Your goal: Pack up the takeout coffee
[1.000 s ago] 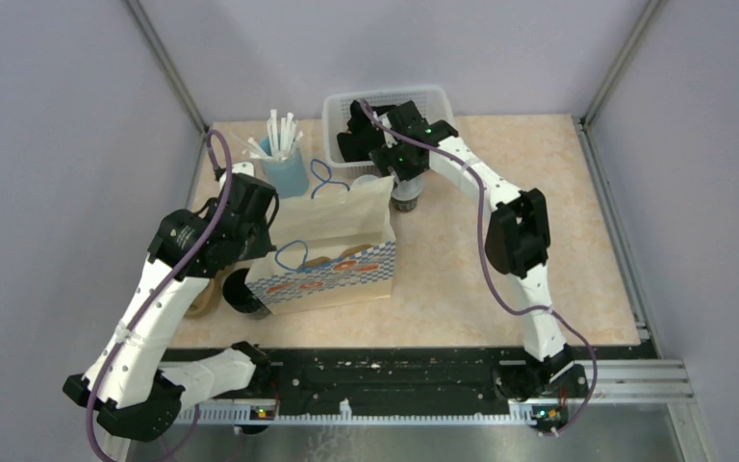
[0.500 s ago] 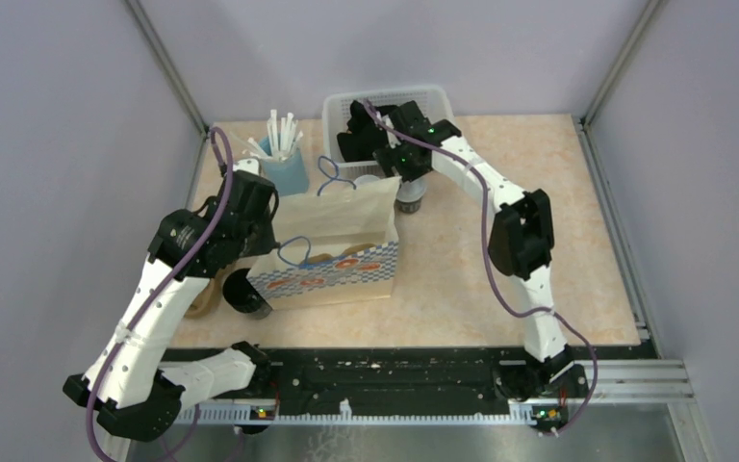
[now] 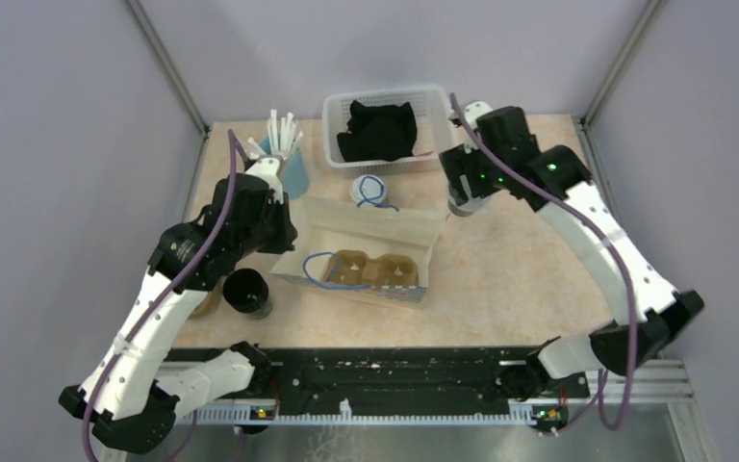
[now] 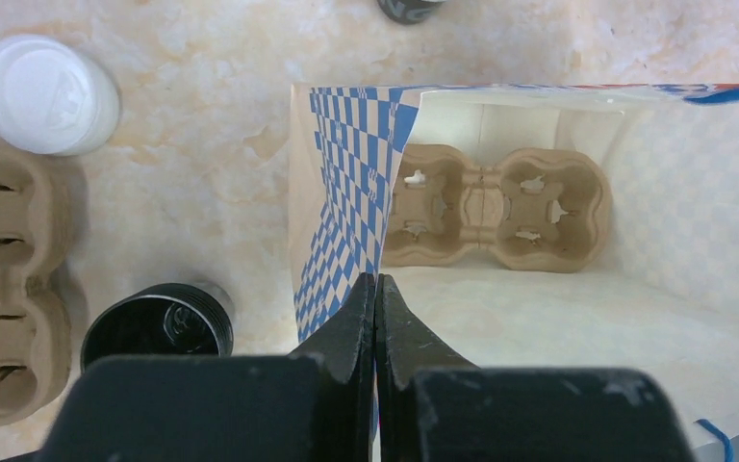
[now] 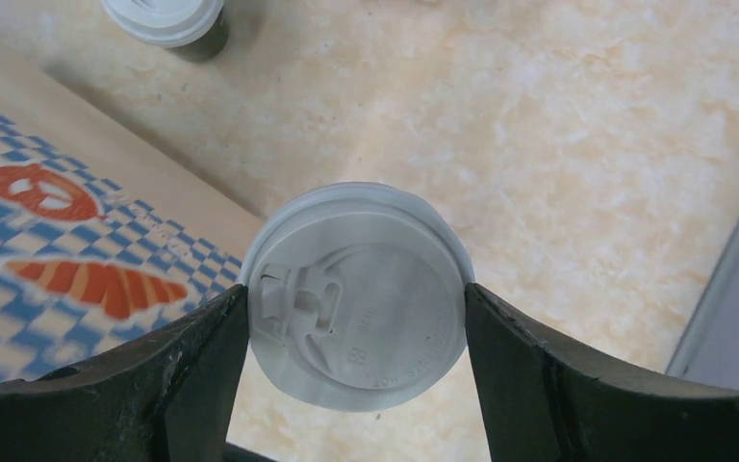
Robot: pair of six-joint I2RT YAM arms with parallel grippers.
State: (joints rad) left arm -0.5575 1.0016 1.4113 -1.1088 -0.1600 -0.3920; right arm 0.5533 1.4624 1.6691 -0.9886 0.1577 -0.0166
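A takeout coffee cup [image 5: 361, 318] with a white lid sits between my right gripper's [image 5: 356, 291] fingers, which press the lid on both sides. In the top view this gripper [image 3: 462, 197] hovers right of the bag. A second white-lidded cup [image 3: 370, 190] stands behind the bag. The blue-checked paper bag [image 3: 375, 226] gapes open with a brown two-cup carrier [image 3: 370, 271] at its bottom. My left gripper [image 4: 375, 281] is shut on the bag's left rim [image 4: 342, 221]. Through the bag's mouth the carrier [image 4: 496, 207] shows, both sockets unfilled.
A black cup [image 3: 247, 292] stands left of the bag, beside a second carrier [image 4: 5, 289] and another white-lidded cup [image 4: 46, 94]. At the back are a white basket [image 3: 433, 96] holding black cloth and a blue holder of straws [image 3: 289, 168].
My right gripper has swung right from the basket's front, taking the cup along. The left gripper has shifted up and right, and the bag now gapes wide open where it stood narrow.
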